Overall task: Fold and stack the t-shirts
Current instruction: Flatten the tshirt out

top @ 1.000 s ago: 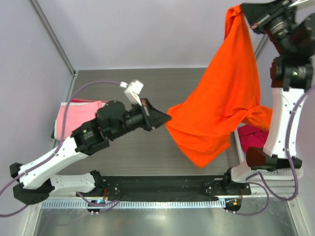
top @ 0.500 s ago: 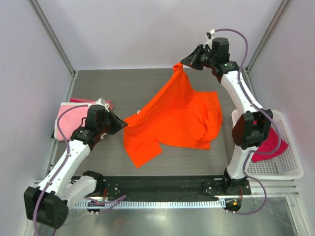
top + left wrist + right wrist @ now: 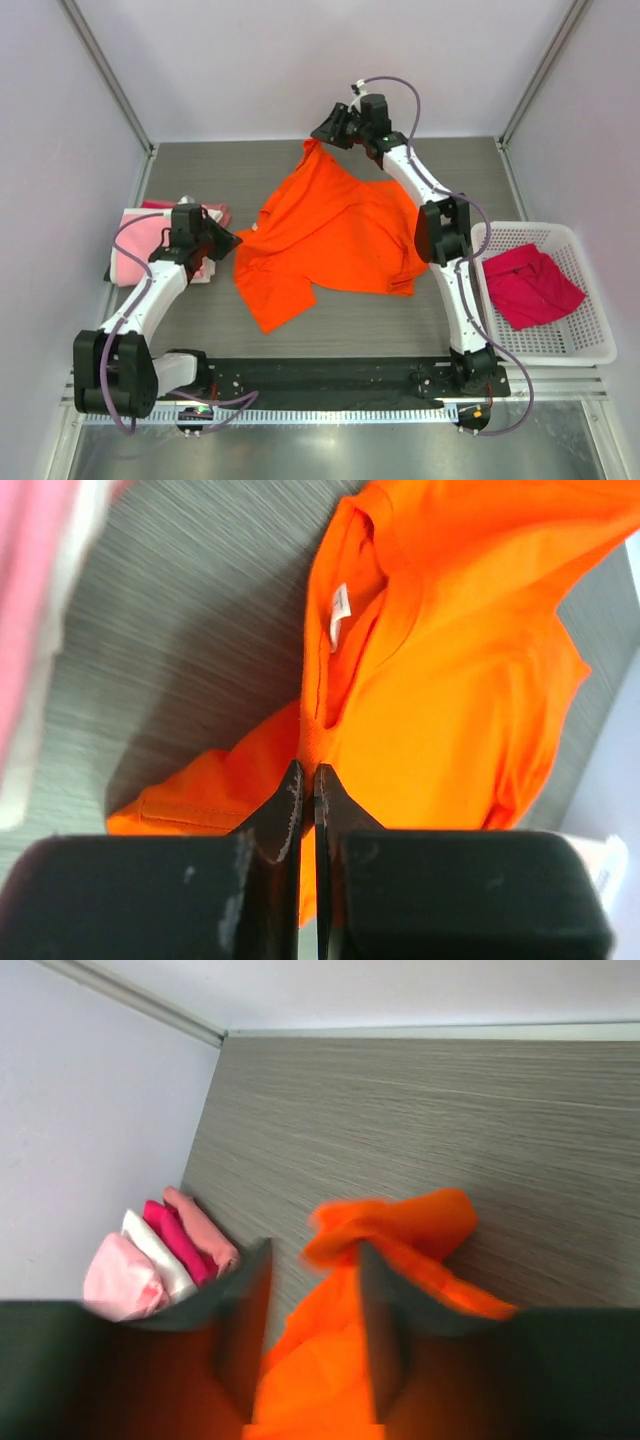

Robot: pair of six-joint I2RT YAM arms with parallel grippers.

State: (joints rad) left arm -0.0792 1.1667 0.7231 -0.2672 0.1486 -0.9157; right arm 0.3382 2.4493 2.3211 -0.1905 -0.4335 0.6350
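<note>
Cloth fills most of my feeds: the bright orange cloth t-shirt lies spread and rumpled across the middle of the grey wood-grain bench, one sleeve pointing toward the near edge. On the left wrist feed I can see its neckline with a small white label inside.

My left pincer sits low at the shirt's left edge. Its jaws are pressed almost together, with only a thin slit between them, and they appear to pinch the orange hem at the tips. From above, that pincer lies between the shirt and the folded pile of pink and white t-shirts, which rests at the left side of the bench.

My right pincer reaches to the far side of the bench, over the shirt's far corner. Its picture is blurred, but the jaws stand only partly open. Orange cloth bunches just past the tips and lies loose between the jaws, not squeezed.

On the right side stands the white plastic lattice basket, well apart from the orange shirt, with a crumpled magenta cloth t-shirt inside.
</note>
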